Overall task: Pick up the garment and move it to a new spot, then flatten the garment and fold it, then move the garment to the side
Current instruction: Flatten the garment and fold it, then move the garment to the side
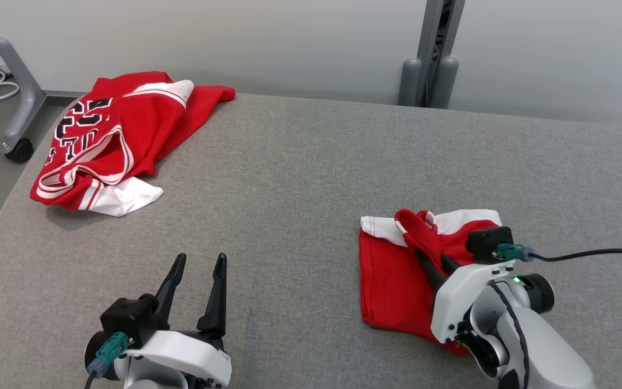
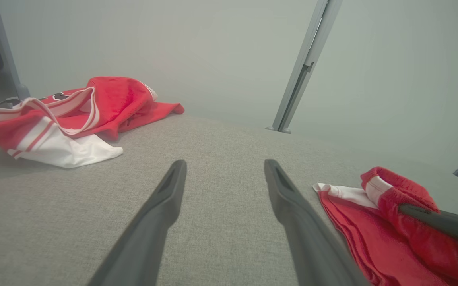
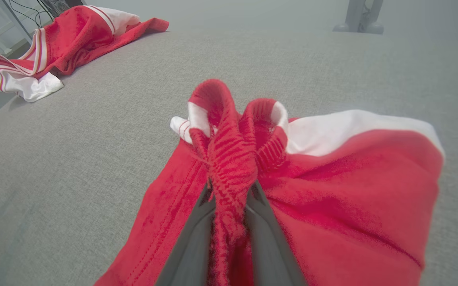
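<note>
Right gripper (image 1: 431, 260) pinching ribbed band of folded red-and-white garment (image 1: 389, 286); its white edge lies beyond fingertips. Left gripper (image 1: 201, 258) spread above counter (image 1: 311, 178); crumpled jersey (image 1: 111, 135) well ahead.

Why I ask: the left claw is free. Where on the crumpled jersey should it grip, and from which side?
On the crumpled jersey, grip the white flap at its near edge, left claw coming from the robot's side. It sticks out flat on the table, probably easiest to pinch.
</note>
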{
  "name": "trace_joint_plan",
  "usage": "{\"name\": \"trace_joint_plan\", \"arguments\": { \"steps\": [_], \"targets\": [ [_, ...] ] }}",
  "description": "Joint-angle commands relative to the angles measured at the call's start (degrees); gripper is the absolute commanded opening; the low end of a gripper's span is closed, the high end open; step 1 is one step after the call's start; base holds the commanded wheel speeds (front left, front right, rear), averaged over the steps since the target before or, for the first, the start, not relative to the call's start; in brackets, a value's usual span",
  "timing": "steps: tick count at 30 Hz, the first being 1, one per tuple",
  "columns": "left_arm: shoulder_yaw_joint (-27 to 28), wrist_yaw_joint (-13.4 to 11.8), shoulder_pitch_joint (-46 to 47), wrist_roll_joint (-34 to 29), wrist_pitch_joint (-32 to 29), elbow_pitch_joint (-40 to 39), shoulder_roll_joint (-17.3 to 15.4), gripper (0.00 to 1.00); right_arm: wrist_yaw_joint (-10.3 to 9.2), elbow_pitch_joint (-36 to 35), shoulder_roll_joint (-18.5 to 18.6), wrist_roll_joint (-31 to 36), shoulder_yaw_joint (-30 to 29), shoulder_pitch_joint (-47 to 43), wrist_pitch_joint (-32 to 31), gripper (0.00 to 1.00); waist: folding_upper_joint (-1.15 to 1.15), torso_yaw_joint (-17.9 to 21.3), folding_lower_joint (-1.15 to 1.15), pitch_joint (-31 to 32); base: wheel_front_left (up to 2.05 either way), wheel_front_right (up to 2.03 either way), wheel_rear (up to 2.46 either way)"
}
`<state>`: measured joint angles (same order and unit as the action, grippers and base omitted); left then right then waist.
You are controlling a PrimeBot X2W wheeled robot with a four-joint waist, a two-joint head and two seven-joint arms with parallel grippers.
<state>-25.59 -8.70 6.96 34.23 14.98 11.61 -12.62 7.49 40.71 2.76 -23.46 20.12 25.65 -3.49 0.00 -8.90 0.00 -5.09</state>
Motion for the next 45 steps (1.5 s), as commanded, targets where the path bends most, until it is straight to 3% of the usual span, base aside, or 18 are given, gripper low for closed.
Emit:
{"name": "trace_joint_plan", "arguments": {
  "steps": [1, 8, 15, 23, 29, 34, 45],
  "targets": [
    [0.13, 0.14, 0.36, -0.39, 0.22, 0.23, -0.12, 1.0, 0.01, 1.41, 0.26, 1.87, 1.42, 1.6, 1.3, 1.0, 0.0, -0.19, 0.0, 0.24, 0.0, 0.0, 0.0],
    [0.33, 0.35, -0.44, -0.46, 0.23, 0.4, -0.11, 1.0, 0.01, 0.99, 0.29, 7.0, 6.26, 2.39, 2.84, 1.0, 0.0, 0.03, 0.0, 1.0, 0.0, 0.0, 0.0],
    [0.45, -0.02, -1.03, -0.47, 0.24, 0.04, -0.41, 1.0, 0.0, -5.39, 0.31, 11.63, 7.5, -0.23, 3.39, 1.0, 0.0, 1.47, 0.0, 1.5, 0.0, 0.0, 0.0],
    [0.36, -0.37, -1.33, -0.38, 0.16, -0.48, -0.75, 1.0, 0.0, -13.09, 0.3, 14.66, -2.63, -3.59, 3.23, 1.0, 0.0, 3.05, 0.0, 1.71, 0.0, 0.0, 0.0],
    [0.01, -0.75, -1.27, -0.72, -0.4, -1.39, -1.26, 1.0, 0.01, -15.51, 0.25, 15.63, -11.97, -6.97, -0.73, 1.0, 0.0, 3.45, 0.0, 1.5, 0.0, 0.0, 0.0],
    [-0.25, -1.07, -0.62, -1.07, -0.9, -2.23, -1.68, 1.0, 0.01, -15.46, 1.11, 13.11, -15.35, -8.33, -5.98, 1.0, 0.0, 3.18, 0.0, 0.66, 0.0, 0.0, 0.0],
    [-0.65, -1.28, 0.93, -1.29, -0.82, -2.58, -1.01, 1.0, 0.01, -9.95, 3.07, -0.39, -19.02, -5.82, -16.95, 1.0, 0.0, -0.82, 0.0, -2.37, 0.0, 0.0, 0.0]
  ]
}}
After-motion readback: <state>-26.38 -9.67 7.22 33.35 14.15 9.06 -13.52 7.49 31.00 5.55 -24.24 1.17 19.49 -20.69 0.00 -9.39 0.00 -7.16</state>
